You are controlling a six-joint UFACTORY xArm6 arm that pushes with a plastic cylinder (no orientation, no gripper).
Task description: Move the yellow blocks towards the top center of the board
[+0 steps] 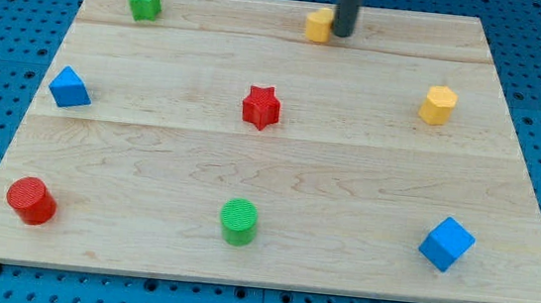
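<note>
A yellow block (318, 25) lies near the view's top centre of the wooden board (267, 186); its shape is partly hidden by the rod. My tip (343, 34) rests against this block's right side. A second yellow block, a hexagon (437, 104), sits at the view's right, below and to the right of the tip and well apart from it.
A green star (144, 1) lies at the top left, a blue triangle (69, 87) at the left, a red star (262, 107) in the middle. A red cylinder (31, 199), a green cylinder (239, 220) and a blue cube (446, 243) line the bottom.
</note>
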